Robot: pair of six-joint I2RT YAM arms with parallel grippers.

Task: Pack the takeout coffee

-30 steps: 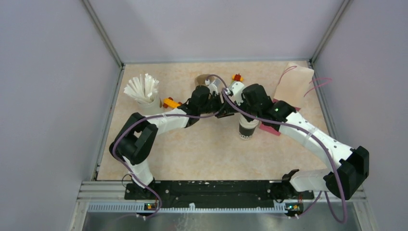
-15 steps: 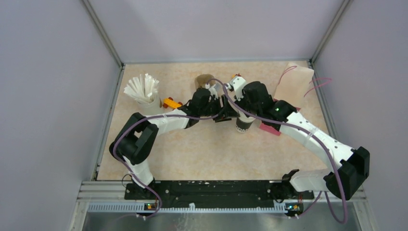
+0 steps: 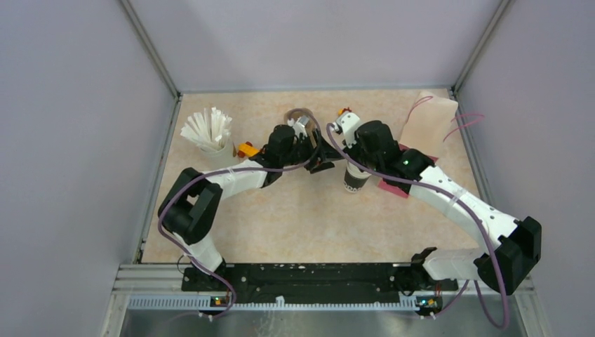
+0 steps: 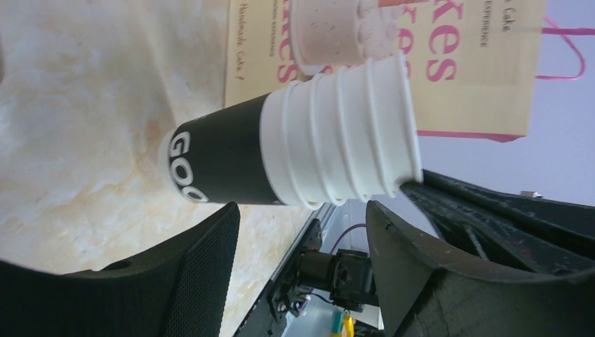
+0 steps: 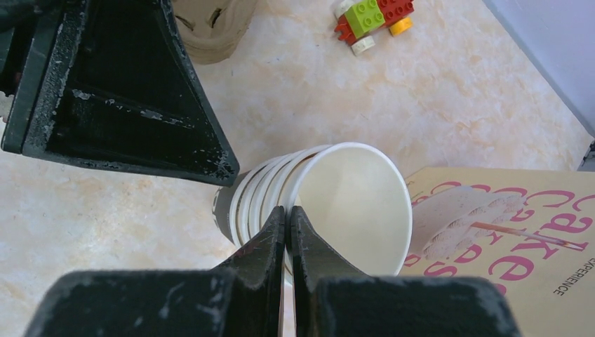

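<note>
A stack of paper cups [image 3: 356,180] at mid-table, its top rim pinched by the closed right gripper [image 5: 288,210]. The left gripper [image 4: 302,217] gapes empty alongside. A cake bag [image 5: 505,232] crowds one side, with bare table [image 3: 295,225] nearer.

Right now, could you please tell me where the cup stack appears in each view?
Top external: cup stack at centre, partly under the right arm.
Left wrist: cup stack mid-frame, sideways, beyond the open left gripper.
Right wrist: cup stack at centre, rim pinched by the right gripper.
Shared landmark: the cake bag.
</note>
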